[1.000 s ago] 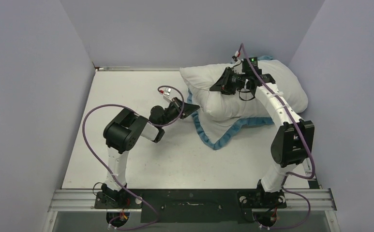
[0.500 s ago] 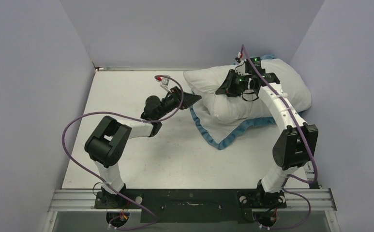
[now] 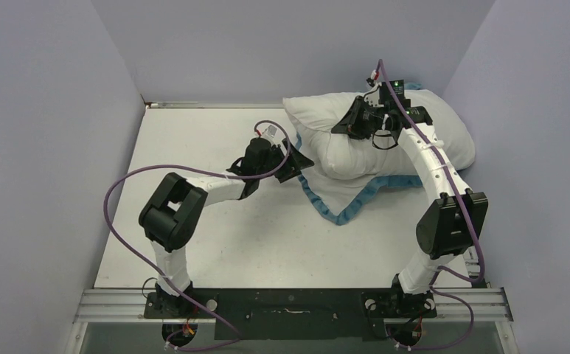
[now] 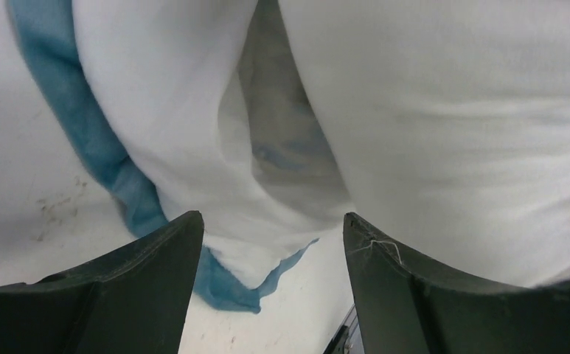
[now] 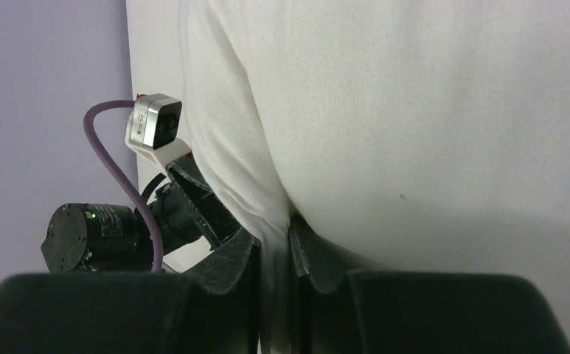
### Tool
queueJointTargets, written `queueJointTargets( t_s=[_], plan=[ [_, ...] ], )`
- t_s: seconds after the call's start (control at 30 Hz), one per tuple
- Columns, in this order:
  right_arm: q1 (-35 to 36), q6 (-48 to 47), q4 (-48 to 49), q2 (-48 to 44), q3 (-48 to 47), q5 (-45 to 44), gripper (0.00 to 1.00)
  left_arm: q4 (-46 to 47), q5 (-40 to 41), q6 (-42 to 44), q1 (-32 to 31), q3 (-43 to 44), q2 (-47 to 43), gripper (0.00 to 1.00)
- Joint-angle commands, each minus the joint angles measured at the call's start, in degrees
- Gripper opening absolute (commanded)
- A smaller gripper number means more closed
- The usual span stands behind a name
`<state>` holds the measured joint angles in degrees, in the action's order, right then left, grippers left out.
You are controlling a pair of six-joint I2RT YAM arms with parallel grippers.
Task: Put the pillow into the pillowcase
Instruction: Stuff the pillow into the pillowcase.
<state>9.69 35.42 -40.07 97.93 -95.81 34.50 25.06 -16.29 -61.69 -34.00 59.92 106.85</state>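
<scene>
The plump white pillow (image 3: pixel 392 144) lies at the back right on top of the pillowcase (image 3: pixel 341 210), whose blue ruffled edge sticks out in front of it. My right gripper (image 3: pixel 344 125) is over the pillow's left part, shut on a pinched fold of the pillow (image 5: pixel 429 110) between its fingertips (image 5: pixel 274 251). My left gripper (image 3: pixel 301 161) is at the pillow's left end, open, nothing between its fingers (image 4: pixel 270 221). Just ahead of it, the pillowcase's blue edge (image 4: pixel 105 147) and white fabric hang beside the pillow (image 4: pixel 451 133), with a dark gap between them.
Lavender walls close in the white table (image 3: pixel 208 221) on the left, back and right; the pillow presses near the right wall. The left arm's wrist camera (image 5: pixel 153 129) and purple cable (image 3: pixel 119 214) are close to the right gripper.
My left gripper has gone from shut to open, turned and dropped slightly at the pillow's left end, its elbow swinging left. The right gripper and the pillow moved a little right and back.
</scene>
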Motion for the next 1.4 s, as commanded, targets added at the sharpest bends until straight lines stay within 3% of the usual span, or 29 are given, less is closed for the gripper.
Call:
queueJointTargets(
  t_s=[0.0,0.2,0.27,0.33,0.4,0.47,0.5,0.63,0.97,1.13,1.23,1.3,1.37],
  plan=[
    [-1.3,3.1,5.6,-2.3,-3.1,0.2,0.05,-7.2,1.6,-1.7,-0.7,9.8,4.5,0.66],
    [-2.0,5.5,7.6,-2.1,-4.0,1.4,0.05,-18.5,1.0,-2.2,-1.4,19.8,13.3,0.68],
    [-2.0,5.5,7.5,-1.8,-4.5,1.6,0.05,-20.4,1.3,-2.1,-1.6,21.0,15.3,0.63],
    [-2.0,5.3,7.2,-1.9,-4.3,1.6,0.05,-20.0,1.3,-1.5,-1.8,20.4,15.9,0.53],
    [-2.0,5.2,7.1,-2.2,-3.7,1.7,0.05,-17.4,0.7,-0.7,-1.8,18.4,15.9,0.23],
    [-2.0,5.0,7.1,-2.7,-3.0,1.8,0.05,-13.9,0.4,-0.2,-1.9,15.4,14.9,0.0],
    [-2.1,4.9,6.9,-2.9,-2.7,1.9,0.05,-12.4,0.6,0.1,-1.9,13.8,14.1,0.0],
    [-2.2,3.5,5.6,-3.7,-1.5,1.5,0.05,-9.6,2.0,1.1,-1.9,8.6,9.6,0.0],
    [-2.6,5.5,8.6,-8.6,5.2,7.0,0.05,-14.3,6.1,-1.2,-2.5,-6.0,-5.5,0.0],
    [-2.6,5.5,8.3,-11.4,9.5,7.5,0.05,-13.2,4.0,1.6,-2.0,-4.9,-6.9,0.0],
    [-2.6,5.6,7.9,-12.1,10.2,7.1,0.05,-14.9,3.8,3.8,-2.6,0.3,-6.5,0.4],
    [-2.6,6.1,7.8,-12.1,9.6,6.5,0.05,-15.8,3.3,4.8,-3.2,4.4,-5.8,0.51],
    [-2.7,6.4,7.4,-11.6,8.3,5.8,0.05,-14.0,2.8,3.3,-3.5,7.3,-4.5,0.53]
  ],
)
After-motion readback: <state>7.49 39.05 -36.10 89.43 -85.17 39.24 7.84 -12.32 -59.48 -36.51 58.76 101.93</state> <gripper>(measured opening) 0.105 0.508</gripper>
